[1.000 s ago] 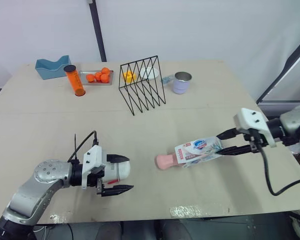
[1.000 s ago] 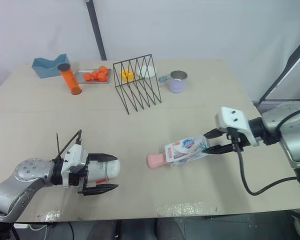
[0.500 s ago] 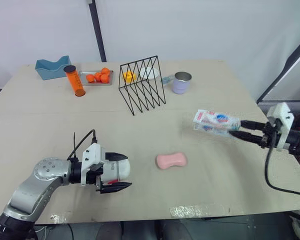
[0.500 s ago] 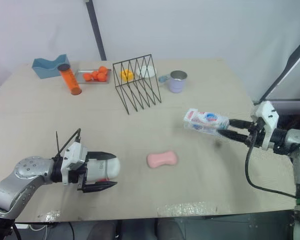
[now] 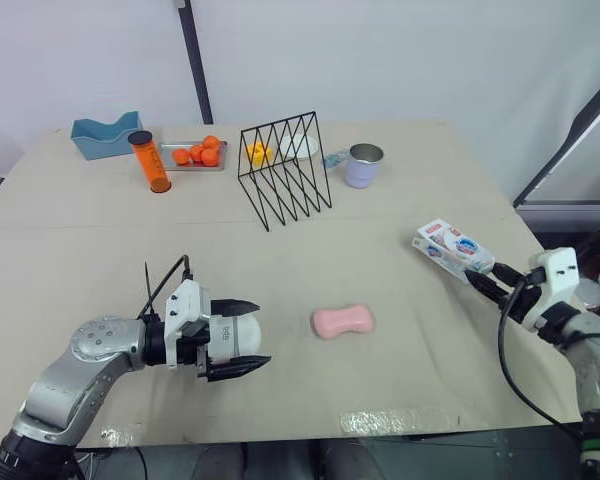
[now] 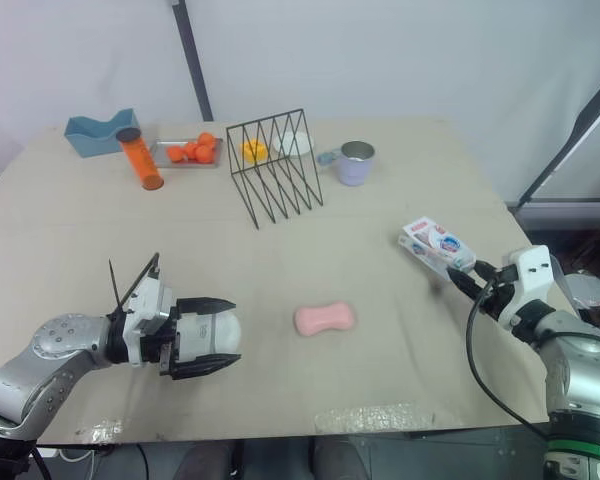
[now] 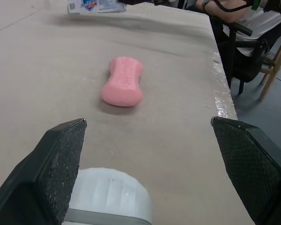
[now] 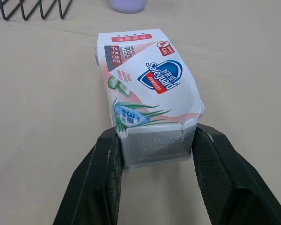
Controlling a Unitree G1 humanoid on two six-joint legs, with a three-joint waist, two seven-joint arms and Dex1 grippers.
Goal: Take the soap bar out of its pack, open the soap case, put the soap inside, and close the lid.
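The pink soap bar [image 5: 343,321] lies bare on the table, and it lies ahead of the fingers in the left wrist view [image 7: 123,86]. The white soap case [image 5: 236,338] rests on the table to its left, lid down, between the spread fingers of my open left gripper [image 5: 264,332]. In the left wrist view the case [image 7: 107,197] lies against one finger. Near the table's right edge my right gripper [image 5: 483,276] is shut on one end of the emptied soap pack [image 5: 454,246], held above the table. The pack's printed face [image 8: 147,89] fronts the right wrist view.
At the back stand a black wire rack [image 5: 285,170], a metal mug [image 5: 364,165], an orange tube [image 5: 149,160], a tray of oranges [image 5: 195,155] and a blue holder [image 5: 105,135]. The table's right edge [image 5: 520,225] is close to the right gripper.
My right gripper pulled the pack off the soap and carried it right, towards the table's edge. The soap stayed on the table. My left fingers stayed spread around the case.
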